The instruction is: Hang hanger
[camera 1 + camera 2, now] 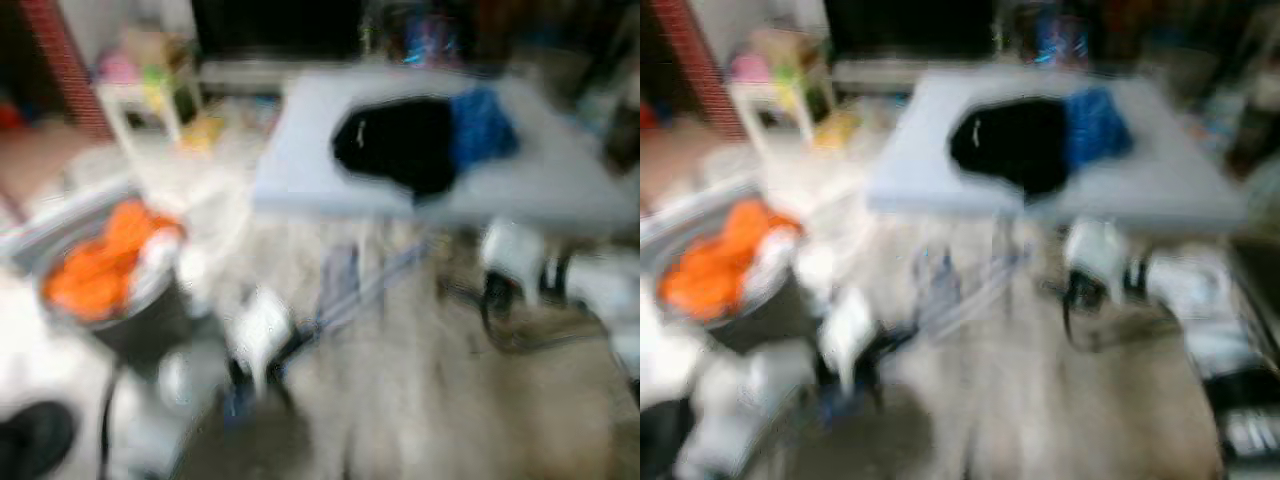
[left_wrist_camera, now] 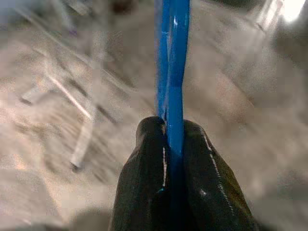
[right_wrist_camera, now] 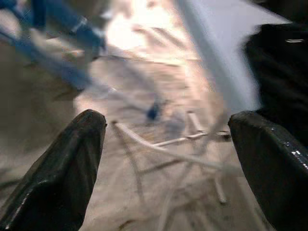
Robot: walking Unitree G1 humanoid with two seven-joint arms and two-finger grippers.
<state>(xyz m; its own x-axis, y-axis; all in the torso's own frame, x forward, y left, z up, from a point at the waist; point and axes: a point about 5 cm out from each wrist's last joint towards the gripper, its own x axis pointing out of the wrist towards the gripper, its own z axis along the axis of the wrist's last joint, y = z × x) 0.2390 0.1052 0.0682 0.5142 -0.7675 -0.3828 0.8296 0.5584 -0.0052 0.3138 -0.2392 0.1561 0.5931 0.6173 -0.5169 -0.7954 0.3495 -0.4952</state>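
In the left wrist view my left gripper [image 2: 173, 129] is shut on a thin blue hanger [image 2: 173, 57], whose bar runs out from between the black fingers over a beige floor. My right gripper [image 3: 168, 120] is open, with its fingers [image 3: 72, 159] wide apart and nothing between them; beyond it are a pale table edge and a black garment [image 3: 279, 72]. The eye views are blurred by motion. They show a pale table [image 1: 540, 190] ahead with the black garment [image 1: 400, 140] and a blue garment [image 1: 482, 125] lying on it.
A dark basket [image 1: 150, 330] holding orange clothes [image 1: 105, 260] stands at the left. A small white stand [image 1: 140, 100] with toys is at the back left. Dark cables [image 1: 500, 320] hang from my right arm in front of the table's right side.
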